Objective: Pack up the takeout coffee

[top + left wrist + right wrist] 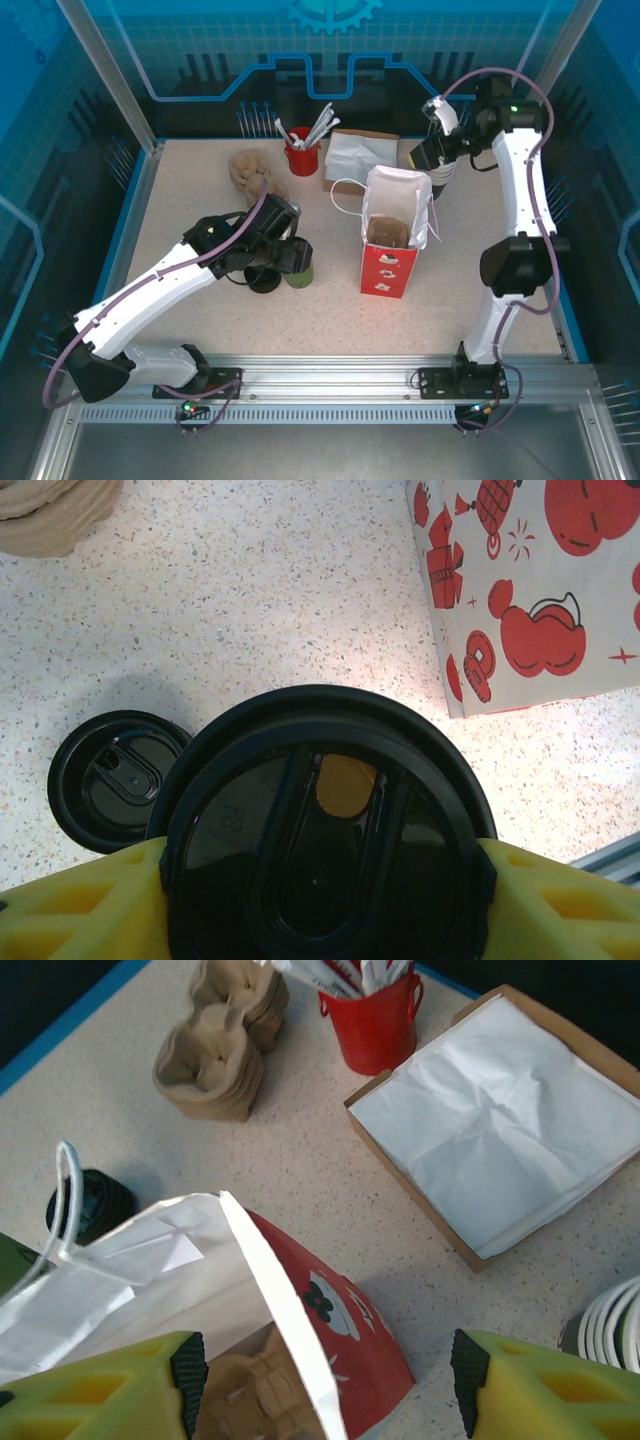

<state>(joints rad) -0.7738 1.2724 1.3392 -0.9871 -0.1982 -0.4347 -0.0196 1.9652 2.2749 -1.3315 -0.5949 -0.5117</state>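
Olive-green coffee (299,272) with black top sits left of the bag (392,245), outside it, near but apart. Left end effector (325,890) grips it: yellow fingers (90,905) press the lid rim on both sides. Stack of black lids stands on the counter (170,190) just beyond the coffee, farther from the bag. Bag upright, mouth open, brown carrier (255,1390) inside. Right end effector (328,1385) hangs beyond the bag's far right corner, jaws wide, holding nothing. Behind the bag: napkin box (500,1130), red cup (375,1025) of stirrers, stacked carriers (220,1050). White cups (610,1325) right of the bag.
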